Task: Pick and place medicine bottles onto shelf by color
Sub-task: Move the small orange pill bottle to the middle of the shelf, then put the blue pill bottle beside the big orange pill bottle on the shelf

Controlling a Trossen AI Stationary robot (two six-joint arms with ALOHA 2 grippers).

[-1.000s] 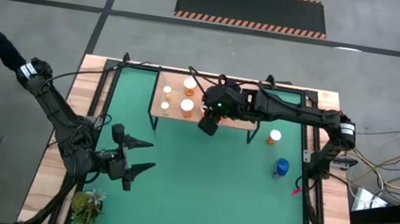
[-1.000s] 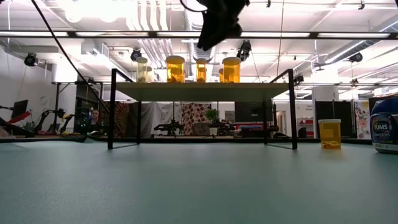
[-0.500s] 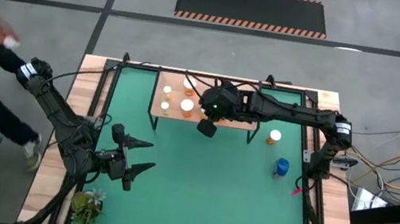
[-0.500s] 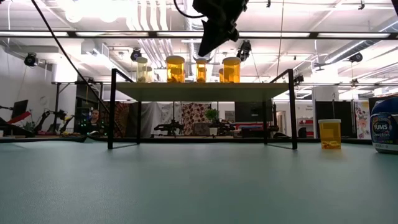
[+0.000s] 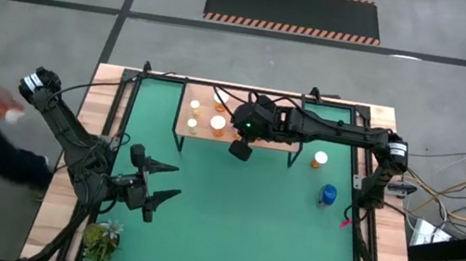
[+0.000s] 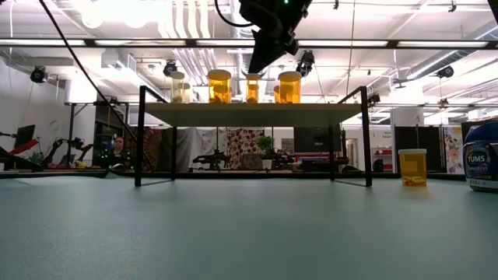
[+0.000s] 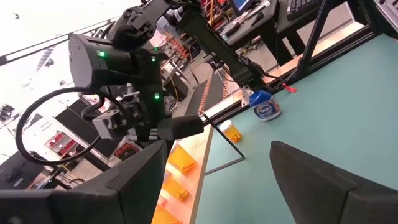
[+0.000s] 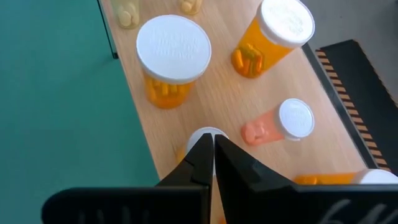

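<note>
Right end effector (image 8: 211, 152) closed empty, above shelf (image 5: 236, 138). Directly beneath: orange medicine bottles (image 8: 173, 59) already shelved (several). Farther out on tabletop (image 5: 246, 226): one orange bottle (image 5: 319, 160), one blue bottle (image 5: 327, 196), both outstanding. Left end effector (image 5: 170, 182) spread wide, well apart.

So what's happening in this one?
A two-armed robot is sorting medicine bottles onto a small shelf. The right claw hangs shut and empty over the shelf, above several orange bottles standing there. One orange bottle and a blue bottle wait on the mat. The left claw sits open, idle, near the plant.
</note>
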